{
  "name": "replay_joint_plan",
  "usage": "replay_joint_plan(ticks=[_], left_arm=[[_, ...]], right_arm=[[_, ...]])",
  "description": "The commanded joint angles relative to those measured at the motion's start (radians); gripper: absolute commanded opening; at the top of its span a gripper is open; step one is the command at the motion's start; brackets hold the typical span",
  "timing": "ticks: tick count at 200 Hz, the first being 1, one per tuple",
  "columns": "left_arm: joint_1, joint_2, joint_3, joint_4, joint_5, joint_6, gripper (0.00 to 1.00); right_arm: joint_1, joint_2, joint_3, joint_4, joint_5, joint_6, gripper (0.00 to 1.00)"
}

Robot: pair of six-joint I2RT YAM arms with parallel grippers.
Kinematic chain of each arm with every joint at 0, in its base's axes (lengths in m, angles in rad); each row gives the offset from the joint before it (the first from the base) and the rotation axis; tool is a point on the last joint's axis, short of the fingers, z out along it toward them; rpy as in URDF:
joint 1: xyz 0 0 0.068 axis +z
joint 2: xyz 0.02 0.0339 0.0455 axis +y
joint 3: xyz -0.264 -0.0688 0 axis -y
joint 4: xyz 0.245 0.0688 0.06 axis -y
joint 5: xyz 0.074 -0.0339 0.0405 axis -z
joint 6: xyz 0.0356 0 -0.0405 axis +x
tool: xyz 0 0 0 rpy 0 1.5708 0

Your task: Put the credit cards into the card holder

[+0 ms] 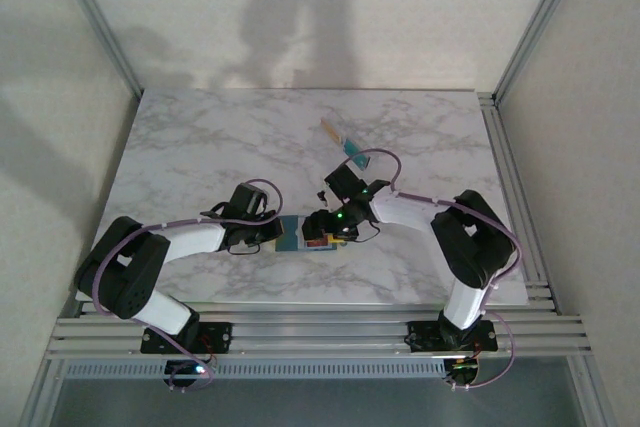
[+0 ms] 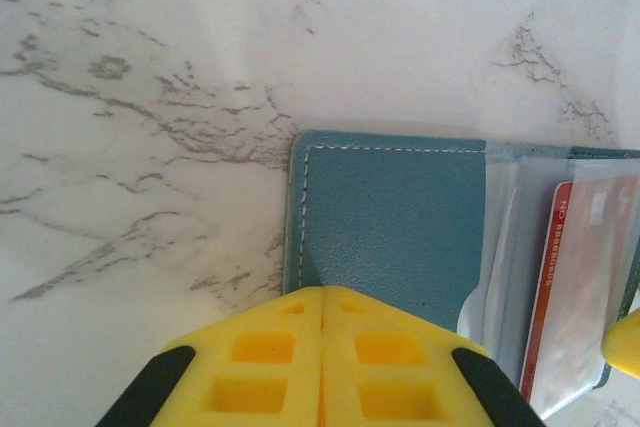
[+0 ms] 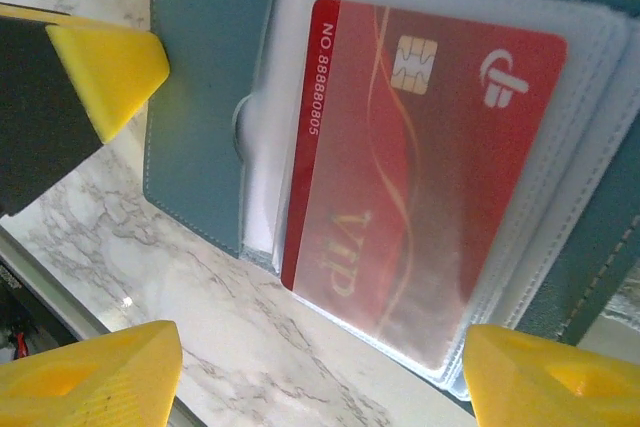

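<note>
Overhead view, lower centre: a teal folding wallet with clear plastic sleeves [image 1: 293, 234] lies open on the marble-patterned counter [image 1: 200, 147], with the left tool [image 1: 264, 235] at its left end and the right tool [image 1: 325, 232] at its right end.

Left tool [image 2: 322, 297]: yellow fingers pressed together, nothing between them. The tips sit at the left edge of the wallet's teal flap [image 2: 390, 217]. Judged to be pinning the flap down rather than grasping it.

Right tool [image 3: 320, 372]: jaws stand well apart, one yellow finger in each lower corner of its wrist view, holding nothing.

Task item: a red plastic credit card [image 3: 420, 177] with a chip and "VIP" lettering lies among the wallet's clear sleeves [image 3: 590, 127]. Which layer covers it cannot be told. The same card shows at the right edge of the left wrist view [image 2: 580, 287].

Key relation: the card's long axis runs from top to bottom in the right wrist view, leaning slightly to the lower left. Its near short end points at the gap between the open jaws, so the closing line crosses the card's width. The right tool is plainly the nearer one, sitting directly over the card, while the left tool is off on the flap side.

A narrow pale strip [image 1: 343, 144] lies diagonally at upper centre of the overhead view, well apart from the wallet. It is probably the card holder, but too small to confirm.
</note>
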State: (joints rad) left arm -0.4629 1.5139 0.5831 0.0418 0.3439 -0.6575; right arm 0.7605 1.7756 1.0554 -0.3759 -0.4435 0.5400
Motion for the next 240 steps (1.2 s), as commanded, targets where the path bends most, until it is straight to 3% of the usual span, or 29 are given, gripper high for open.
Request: replay_joint_plan(ticks=[1, 154, 240], left_arm=[[0.004, 0.036, -0.015, -0.057, -0.009, 0.002, 0.06], [0.004, 0.034, -0.035, -0.041, -0.008, -0.003, 0.05], [0.003, 0.05, -0.008, -0.051, -0.003, -0.001, 0.04]], right_arm=[[-0.009, 0.024, -0.017, 0.0, 0.001, 0.005, 0.75], [-0.009, -0.027, -0.058, -0.003, 0.047, 0.03, 0.84], [-0.009, -0.015, -0.084, 0.025, 0.041, 0.037, 0.79]])
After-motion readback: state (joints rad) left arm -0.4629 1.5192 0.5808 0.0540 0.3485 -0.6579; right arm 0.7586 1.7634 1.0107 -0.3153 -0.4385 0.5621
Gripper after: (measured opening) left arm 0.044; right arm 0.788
